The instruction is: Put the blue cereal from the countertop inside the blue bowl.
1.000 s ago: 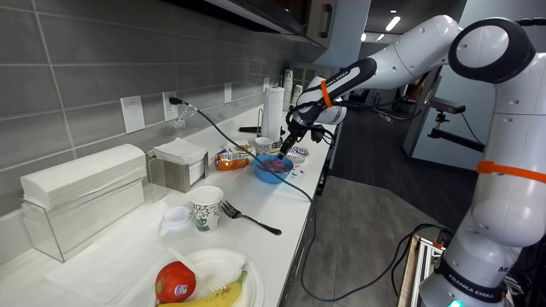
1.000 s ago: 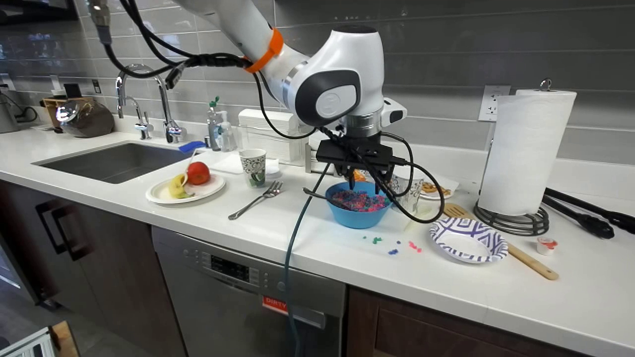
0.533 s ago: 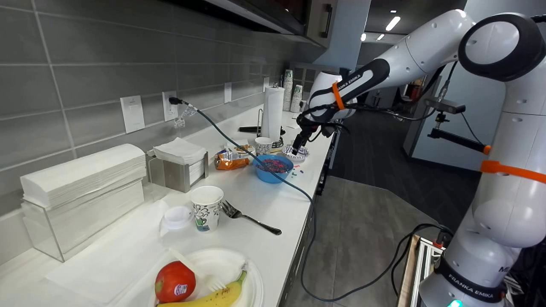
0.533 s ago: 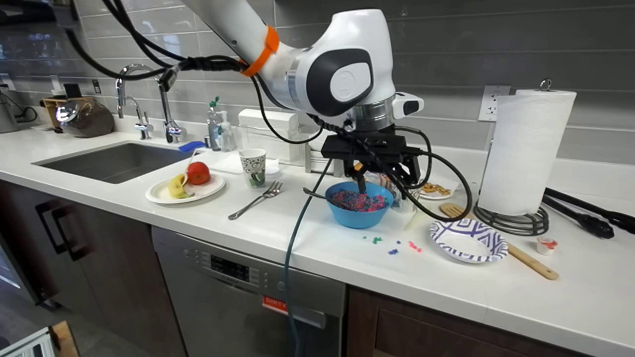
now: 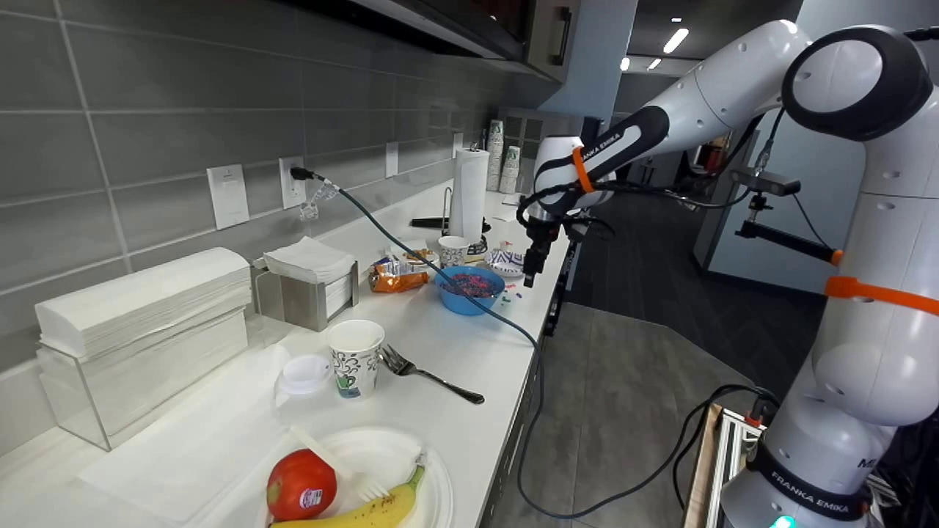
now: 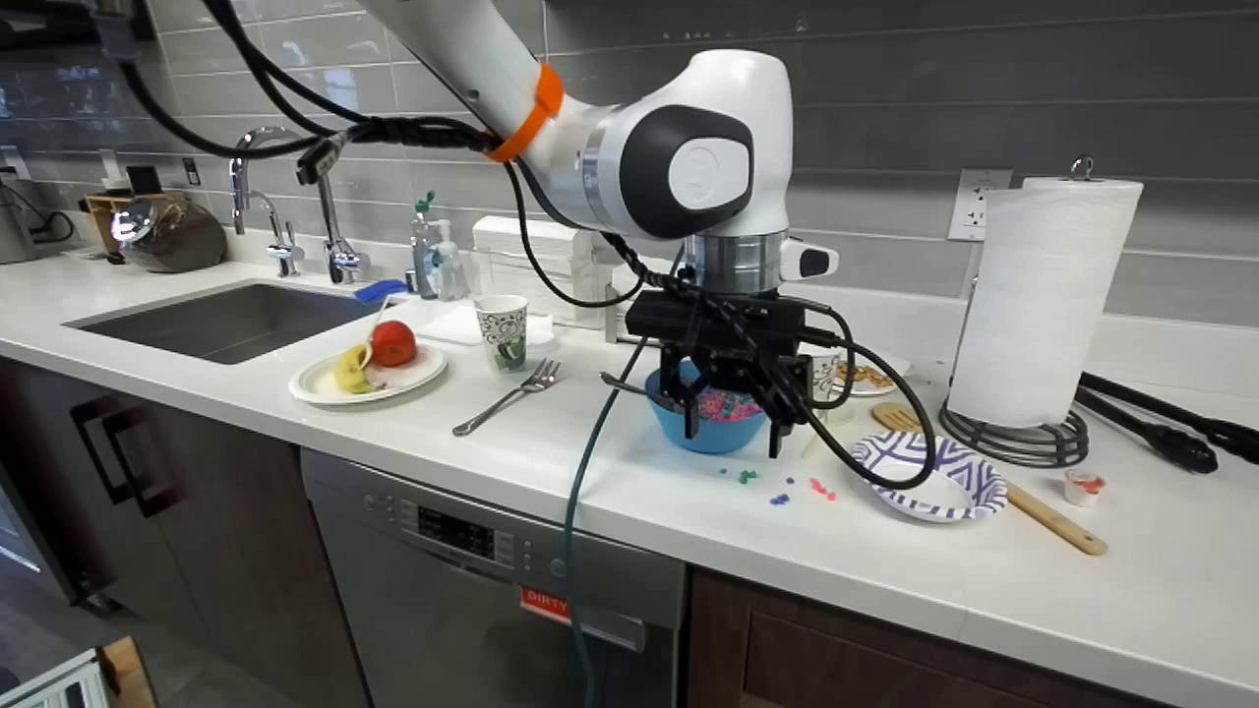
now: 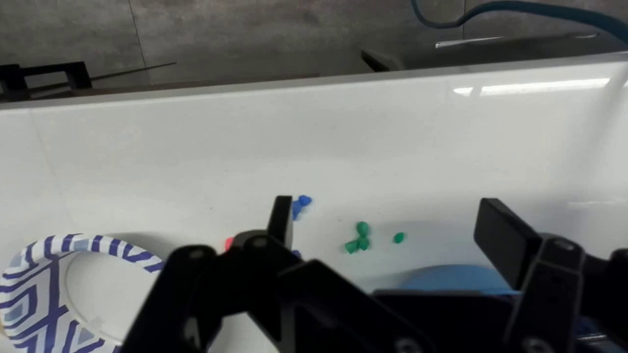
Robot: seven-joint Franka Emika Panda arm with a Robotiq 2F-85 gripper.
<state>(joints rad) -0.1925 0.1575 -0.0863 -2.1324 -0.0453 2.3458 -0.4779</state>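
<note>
The blue cereal [image 6: 780, 500] is a few small pieces on the white countertop [image 6: 885, 570], in front of the blue bowl [image 6: 708, 441]. In the wrist view the blue cereal [image 7: 300, 205] is partly hidden behind the left finger [image 7: 281, 220]; another blue bit shows lower down. The bowl [image 5: 463, 302] holds pink and blue cereal. My gripper [image 6: 733, 442] points down, open and empty, just in front of the bowl and above the countertop. In the wrist view the gripper [image 7: 385, 220] has green pieces [image 7: 362, 240] below, between its fingers, and the bowl's edge [image 7: 451, 278] near the right finger.
Pink pieces [image 6: 822, 489] lie beside the blue ones. A patterned paper bowl [image 6: 929, 497] stands close by, with a wooden spatula [image 6: 1057, 521] behind it. A spoon [image 6: 629, 386] sticks out of the blue bowl. A cable [image 6: 590, 472] crosses the counter. A fork [image 6: 507, 398] lies further left.
The gripper has come forward from above the bowl and slightly down toward the loose cereal. Its fingers look farther apart than a second ago. The cereal and bowl have not moved.
</note>
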